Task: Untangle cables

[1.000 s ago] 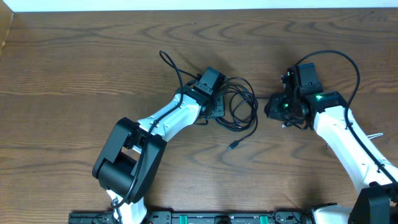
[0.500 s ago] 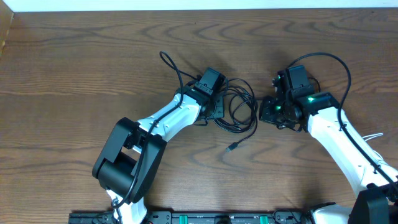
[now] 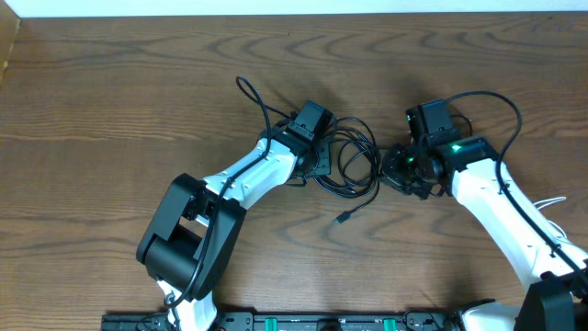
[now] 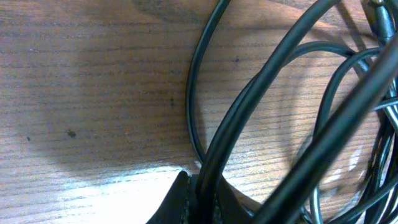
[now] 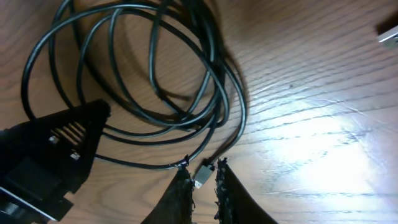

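Left gripper [image 3: 319, 164]: jaws clamped shut on a black strand of the cables [image 3: 354, 161]. Coil flat on the worktop [image 3: 110, 110], just ahead of those jaws and between both pairs. Right gripper [image 5: 202, 178]: jaws nearly together, holding nothing, above the coil's edge. Loose plug [image 3: 343, 218] lying apart, behind both jaws.
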Robot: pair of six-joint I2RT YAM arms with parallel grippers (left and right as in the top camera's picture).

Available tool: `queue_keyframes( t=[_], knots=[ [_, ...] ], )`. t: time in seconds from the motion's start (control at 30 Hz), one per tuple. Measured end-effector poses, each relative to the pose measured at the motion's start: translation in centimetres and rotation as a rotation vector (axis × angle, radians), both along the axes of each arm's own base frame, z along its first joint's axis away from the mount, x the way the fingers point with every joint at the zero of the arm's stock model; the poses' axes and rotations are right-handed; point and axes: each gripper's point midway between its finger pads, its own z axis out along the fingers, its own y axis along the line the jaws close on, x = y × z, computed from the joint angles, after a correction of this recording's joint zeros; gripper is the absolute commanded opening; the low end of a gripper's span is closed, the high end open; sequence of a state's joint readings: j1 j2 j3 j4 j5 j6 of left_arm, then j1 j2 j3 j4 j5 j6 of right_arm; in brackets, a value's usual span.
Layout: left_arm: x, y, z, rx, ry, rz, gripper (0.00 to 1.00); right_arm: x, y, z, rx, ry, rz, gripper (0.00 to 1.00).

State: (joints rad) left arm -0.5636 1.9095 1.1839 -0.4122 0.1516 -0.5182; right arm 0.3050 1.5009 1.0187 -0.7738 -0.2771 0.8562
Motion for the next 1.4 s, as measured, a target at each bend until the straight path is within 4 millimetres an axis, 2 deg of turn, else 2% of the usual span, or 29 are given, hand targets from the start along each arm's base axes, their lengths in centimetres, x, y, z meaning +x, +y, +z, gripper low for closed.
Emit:
queue_keyframes(
  t=[0.27, 0.4, 0.7, 0.93, 1.23, 1.3, 1.4],
  knots=[
    [-0.1, -0.1, 0.0, -0.006, 0.006, -0.006, 0.08, -0.4, 1.4, 0.0, -0.003, -0.006, 0.025, 0.15],
    [-0.6, -1.3, 0.3, -0.068, 0.024, -0.062, 0.08, -0.6, 1.7, -0.1, -0.037, -0.019, 0.042, 0.17],
    [-1.4, -2.7, 0.7, -0.144, 0.050, -0.130, 0.08, -0.1, 0.6, -0.4, -0.116, -0.049, 0.016, 0.30],
    [-1.6, -4.8, 1.9, -0.267, 0.056, -0.179, 0.08, 0.3, -0.1, -0.5, -0.156, -0.065, 0.000, 0.30],
    [-1.9, -5.2, 2.1, -0.298, 0.073, -0.192, 0.08, 0.7, -1.0, -0.7, -0.209, -0.083, -0.015, 0.40],
    [-2.0, -5.2, 2.1, -0.298, 0.073, -0.192, 0.07, 0.8, -1.0, -1.1, -0.220, -0.075, -0.007, 0.43],
    [-1.9, -5.2, 2.1, -0.298, 0.073, -0.192, 0.07, 0.8, -0.9, -2.2, -0.228, -0.052, 0.008, 0.43]
  ],
)
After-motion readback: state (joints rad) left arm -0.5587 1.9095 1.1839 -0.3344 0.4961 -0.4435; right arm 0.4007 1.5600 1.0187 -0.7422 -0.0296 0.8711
